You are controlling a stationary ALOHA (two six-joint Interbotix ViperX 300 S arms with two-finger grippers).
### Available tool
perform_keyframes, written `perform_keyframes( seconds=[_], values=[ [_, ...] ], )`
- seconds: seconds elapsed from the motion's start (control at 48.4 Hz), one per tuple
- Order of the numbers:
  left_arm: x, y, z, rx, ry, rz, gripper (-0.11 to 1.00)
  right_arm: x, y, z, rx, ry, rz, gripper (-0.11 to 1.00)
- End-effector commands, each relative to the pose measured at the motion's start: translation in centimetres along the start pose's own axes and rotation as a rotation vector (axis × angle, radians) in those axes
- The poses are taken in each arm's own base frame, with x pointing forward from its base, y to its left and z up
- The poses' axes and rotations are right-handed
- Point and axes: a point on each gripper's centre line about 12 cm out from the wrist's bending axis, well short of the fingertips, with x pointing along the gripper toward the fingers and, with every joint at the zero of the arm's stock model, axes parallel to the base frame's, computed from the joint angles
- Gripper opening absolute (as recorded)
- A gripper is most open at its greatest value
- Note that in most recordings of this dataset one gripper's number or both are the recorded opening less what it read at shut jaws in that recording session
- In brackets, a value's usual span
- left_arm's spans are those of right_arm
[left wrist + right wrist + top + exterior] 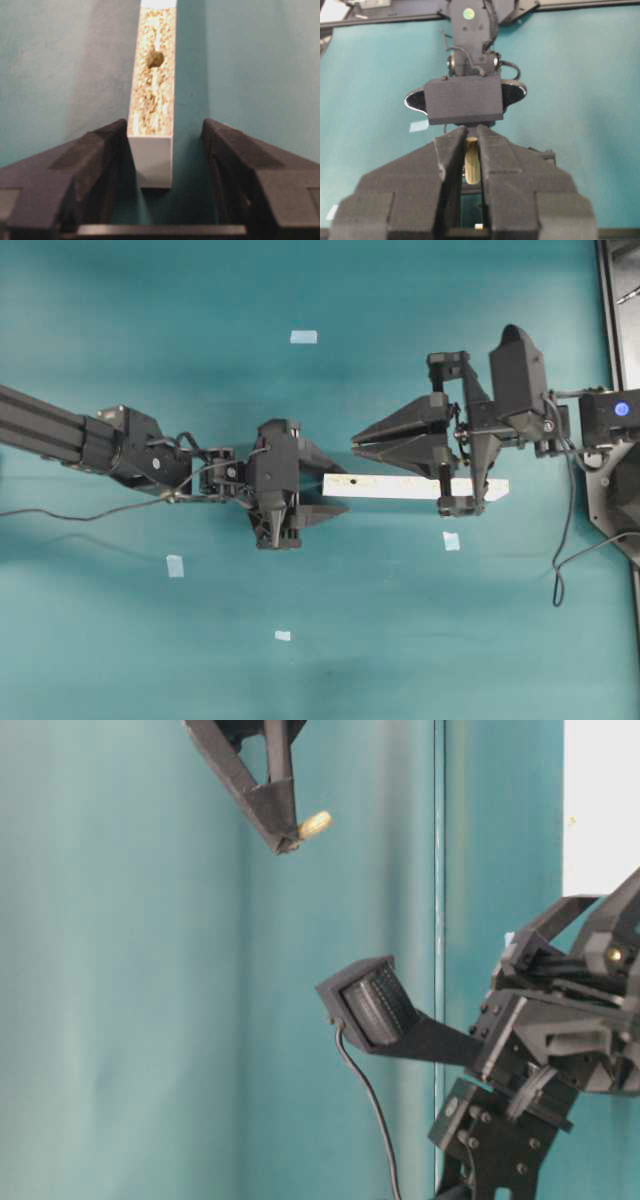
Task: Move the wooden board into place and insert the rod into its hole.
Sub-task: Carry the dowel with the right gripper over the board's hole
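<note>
Your left end effector (160, 150) straddles the near end of the long pale wooden board (400, 486) mid-surface, jaws apart, not yet gripping, probably to steady it. Its dark hole (155, 58) faces up. Your right end effector (471, 150) pinches the short cream rod (471, 159) for insertion.

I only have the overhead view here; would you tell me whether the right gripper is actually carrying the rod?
Observer: Yes. The right wrist view shows the rod clamped between the shut fingers of the right gripper.
Operator: Thank you. Is the left gripper gripping the wooden board?
Observer: Not yet. In the left wrist view its fingers straddle the board's end, with a clear gap on that view's right side.
Operator: And is the hole free?
Observer: Yes, it shows dark and unfilled on the board's face, just beyond the fingers.
</note>
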Motion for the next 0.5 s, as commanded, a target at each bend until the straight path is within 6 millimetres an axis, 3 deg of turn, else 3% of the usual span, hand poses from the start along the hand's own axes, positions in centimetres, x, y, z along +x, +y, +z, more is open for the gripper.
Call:
perform_keyframes(
  seconds=[0.0,0.186,0.476],
  values=[
    [0.1,0.0,2.5,-0.023,-0.07,0.002,0.51,-0.1,-0.2,0.2,0.005,-0.028,0.001,0.09],
    [0.3,0.0,3.5,-0.026,-0.096,0.001,0.49,-0.5,-0.4,-0.5,0.012,-0.025,0.001,0.09],
    [0.2,-0.1,3.2,-0.027,-0.083,-0.001,0.46,-0.7,-0.4,-0.8,0.011,-0.029,0.005,0.09]
  ],
)
